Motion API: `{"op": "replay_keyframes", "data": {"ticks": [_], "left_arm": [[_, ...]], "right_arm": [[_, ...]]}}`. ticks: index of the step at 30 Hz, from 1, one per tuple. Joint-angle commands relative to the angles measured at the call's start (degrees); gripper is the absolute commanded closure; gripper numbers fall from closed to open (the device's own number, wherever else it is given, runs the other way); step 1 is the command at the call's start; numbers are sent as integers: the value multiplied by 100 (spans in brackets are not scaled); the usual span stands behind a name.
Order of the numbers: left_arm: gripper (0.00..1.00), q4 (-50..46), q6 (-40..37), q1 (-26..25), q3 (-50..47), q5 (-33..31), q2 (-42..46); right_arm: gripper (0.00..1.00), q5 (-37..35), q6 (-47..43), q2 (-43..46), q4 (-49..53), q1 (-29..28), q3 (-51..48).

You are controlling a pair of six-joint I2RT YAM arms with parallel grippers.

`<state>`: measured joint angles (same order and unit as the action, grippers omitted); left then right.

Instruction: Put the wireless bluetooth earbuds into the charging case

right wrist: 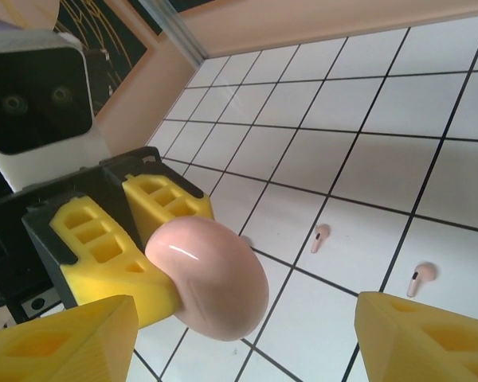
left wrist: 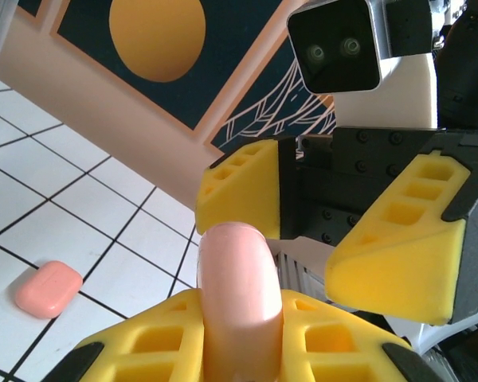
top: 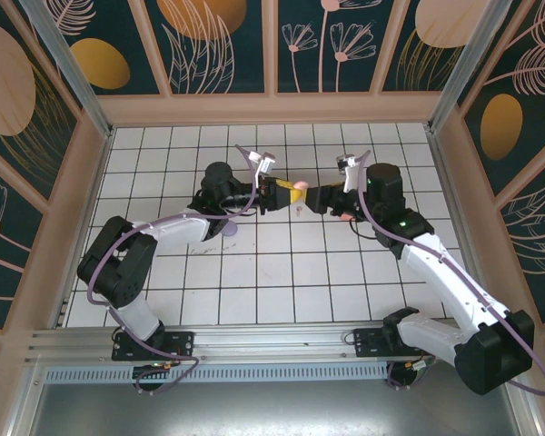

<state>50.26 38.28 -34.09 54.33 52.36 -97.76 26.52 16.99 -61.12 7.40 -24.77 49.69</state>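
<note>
holding a pale pink case [left wrist: 237, 302] up off the white tiled table [top: 254, 291], the left fingers [left wrist: 147, 344] are clamping it from both sides, and its rounded end is sticking out past their yellow tips. in the right wrist view the case [right wrist: 211, 278] is showing as a smooth, glossy pebble, closed as far as i can tell, with the left fingers [right wrist: 103, 259] gripping its far end.

the right fingers [right wrist: 60, 342] are standing wide apart and gripping nothing. from the left wrist camera the right fingers [left wrist: 398, 247] are facing the case head-on, just beyond its free end and apart from it, one yellow pad sitting in line with the case and the other off to the right. from above, the two arms are meeting tip to tip over the far middle of the table, the left fingers [top: 296, 190] and right fingers [top: 316, 199] lying just beside each other.

two pale pink earbuds [right wrist: 320, 237] are lying loose on the tiles below, outside the case and well apart from it; the second earbud [right wrist: 421, 276] is resting on the neighbouring tile, across a dark grout line from the first.

a coral case [left wrist: 48, 288] is lying flat on a tile a little right of the middle of the table, away from the walls.
</note>
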Motion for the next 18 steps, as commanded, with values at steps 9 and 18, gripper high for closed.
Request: {"op": "replay_keyframes", "data": {"ticks": [9,18], "left_arm": [[100,-86,-153,12,324,240,213],[100,-60,-151,14,269,293,299]], "right_arm": [[30,-47,-91,-122,-402,52,-115],[34,-209,49,-163,-466,384,-271]]}}
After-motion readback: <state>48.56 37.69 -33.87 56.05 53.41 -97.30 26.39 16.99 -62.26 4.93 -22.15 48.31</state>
